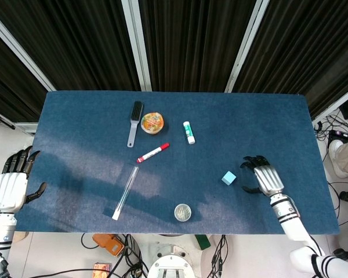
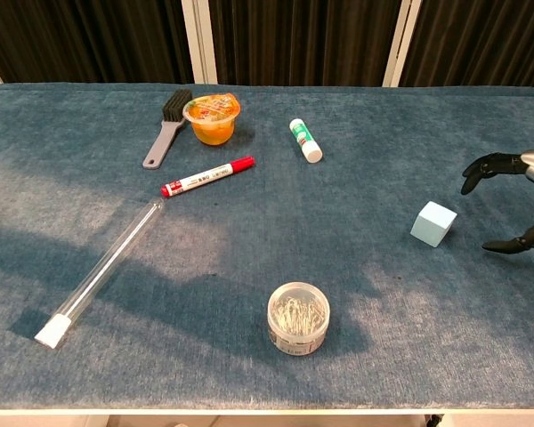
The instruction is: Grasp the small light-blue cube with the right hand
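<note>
Reaching across the blue table (image 1: 278, 116), the right robot hand (image 1: 262, 176) hovers just beside the small light-blue cube (image 1: 229, 178), fingers spread and empty; the approach looks nearly done, and next it must close around the cube.

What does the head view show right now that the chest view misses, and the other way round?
Only the head view shows the left hand, open off the table's left edge, and the right forearm. Only the chest view shows up close the gap between the right hand and the light-blue cube: its fingers spread, not touching. Both show the cube, right hand, brush, red marker, test tube and round pin container.
</note>
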Motion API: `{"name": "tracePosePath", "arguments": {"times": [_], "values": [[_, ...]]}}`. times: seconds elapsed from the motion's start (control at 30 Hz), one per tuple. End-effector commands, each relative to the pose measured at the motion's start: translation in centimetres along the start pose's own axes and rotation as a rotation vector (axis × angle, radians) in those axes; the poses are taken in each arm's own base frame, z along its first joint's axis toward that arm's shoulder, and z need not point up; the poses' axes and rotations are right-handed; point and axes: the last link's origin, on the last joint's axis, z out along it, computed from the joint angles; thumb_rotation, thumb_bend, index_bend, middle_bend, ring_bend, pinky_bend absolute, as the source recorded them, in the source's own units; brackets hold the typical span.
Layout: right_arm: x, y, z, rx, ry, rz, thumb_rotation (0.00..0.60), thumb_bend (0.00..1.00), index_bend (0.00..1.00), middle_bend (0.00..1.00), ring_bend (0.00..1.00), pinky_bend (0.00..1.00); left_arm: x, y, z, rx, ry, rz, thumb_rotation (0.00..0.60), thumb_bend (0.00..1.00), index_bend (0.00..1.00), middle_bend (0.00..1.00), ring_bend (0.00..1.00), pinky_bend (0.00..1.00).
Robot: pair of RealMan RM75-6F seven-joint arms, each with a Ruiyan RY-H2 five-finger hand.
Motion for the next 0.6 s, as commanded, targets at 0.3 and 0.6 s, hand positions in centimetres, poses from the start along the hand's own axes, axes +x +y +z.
{"name": "tracePosePath", "arguments": {"times": [0.3,0.6], "values": [[-1.4,-0.8,2.0,0.016,0.014,0.188,0.6,0.25,0.42,0.27,0.27,0.17,0.0,0.1,0.0,-0.007,0.001,0.004,0.6,0.26,0.1,0.0,0.0,0.09],[-1.7,-1.0,2.9,0.048,-0.013,0.271,0.6,0.26,0.43,0.27,0.27,0.17,-0.1,0.1,0.1,-0.009,-0.001,0.004,0.6,0.26,0.1,0.0,0.0,0.09]]}}
